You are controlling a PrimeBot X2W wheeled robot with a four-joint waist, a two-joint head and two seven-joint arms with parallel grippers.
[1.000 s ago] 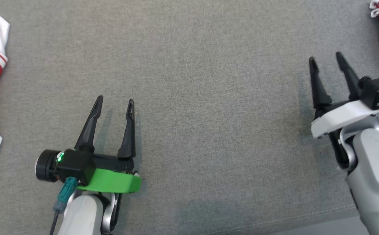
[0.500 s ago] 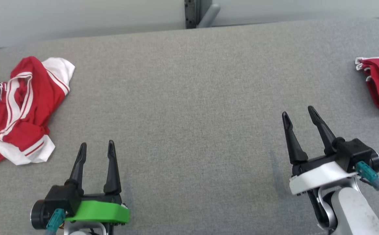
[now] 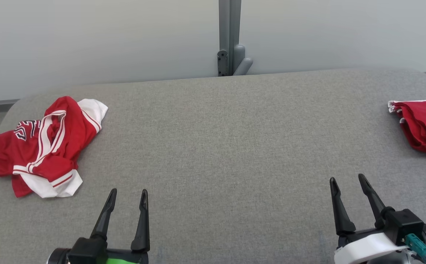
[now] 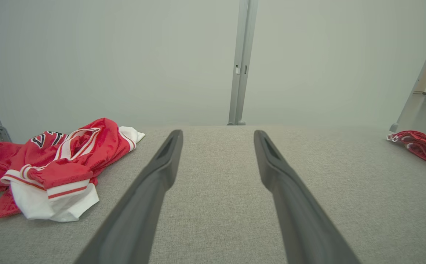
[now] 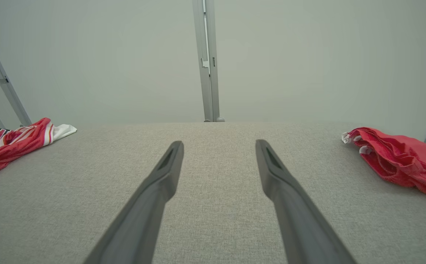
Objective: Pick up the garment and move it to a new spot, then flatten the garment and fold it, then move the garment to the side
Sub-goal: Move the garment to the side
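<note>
The garment (image 3: 44, 146) is a crumpled red jersey with white trim, lying in a heap near the left end of the grey padded table (image 3: 216, 146). The left wrist view has the garment (image 4: 51, 165) at left, and the right wrist view has the garment (image 5: 11, 143) at its far left. My left gripper (image 3: 128, 191) hovers well above the table's near part, open and empty, right of and nearer than the heap. My right gripper (image 3: 347, 178) is open and empty at the near right. Both pairs of fingers point toward the far wall, left gripper (image 4: 218, 132) and right gripper (image 5: 218, 143).
A second red garment (image 3: 423, 126) with white edging lies at the table's right end, seen also as the red garment (image 4: 422, 146) and red garment (image 5: 400, 157). Behind the table's far edge stands a pale wall with a grey metal post (image 3: 229, 36).
The head camera has tilted up, so the table's far edge, wall and both garments have come into the picture and the grippers sit lower. Both grippers stay open and empty.
</note>
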